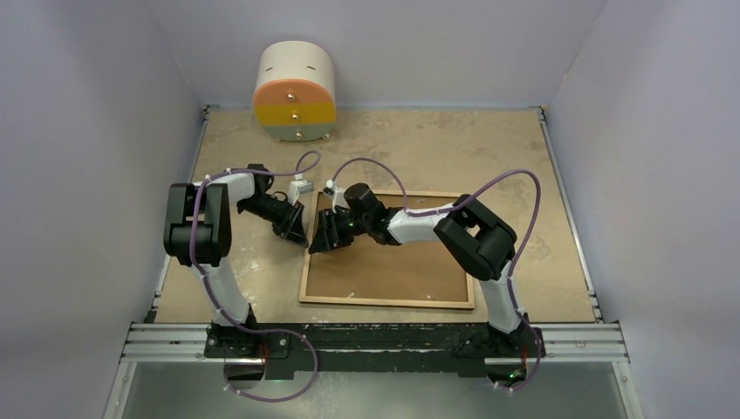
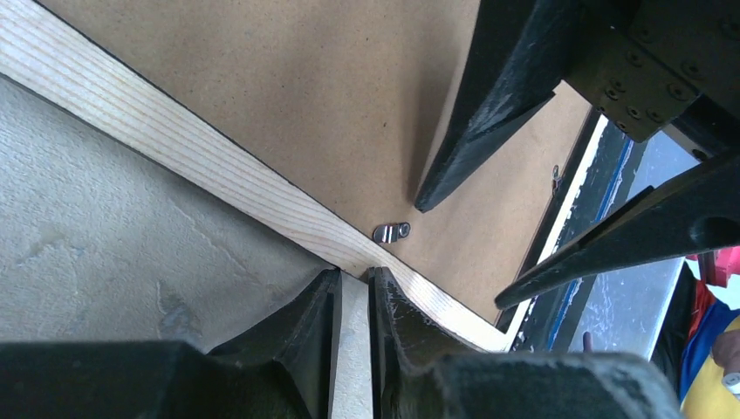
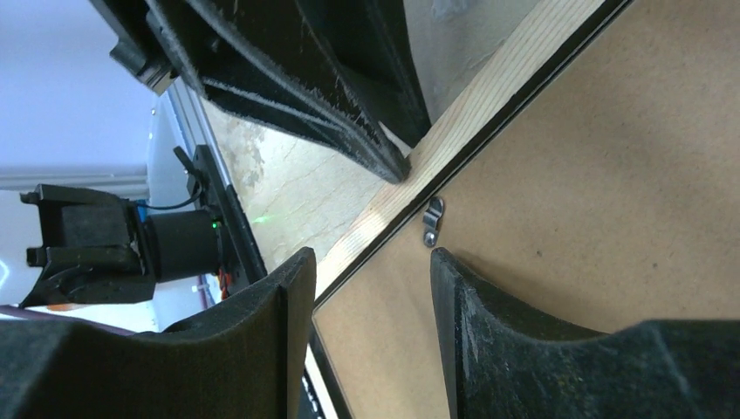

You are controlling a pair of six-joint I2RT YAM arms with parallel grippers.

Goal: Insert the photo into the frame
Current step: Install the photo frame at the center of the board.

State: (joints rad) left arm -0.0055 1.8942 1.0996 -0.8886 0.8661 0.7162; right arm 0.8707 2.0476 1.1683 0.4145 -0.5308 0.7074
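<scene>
Here, your tabletop [image 1: 524,157] is mottled tan, boxed in by pale lilac walls [image 1: 87,131]. At the far edge stands a round drawer unit [image 1: 294,92], its orange, yellow and green drawers closed. The frame [image 1: 390,302] lies back-up, near and right of centre, with a brown backing board [image 1: 393,271] inside it. Your left fingers [image 2: 301,323] pinch its left wooden rail. Your right fingers [image 3: 471,332] stand half-spread over that same edge, holding nothing.

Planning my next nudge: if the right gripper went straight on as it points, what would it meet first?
Probably the metal clip on the backing board, ahead of the right gripper, at the edge of the frame. The left gripper sits beyond it. Depth is unclear; the board may come first.
</scene>
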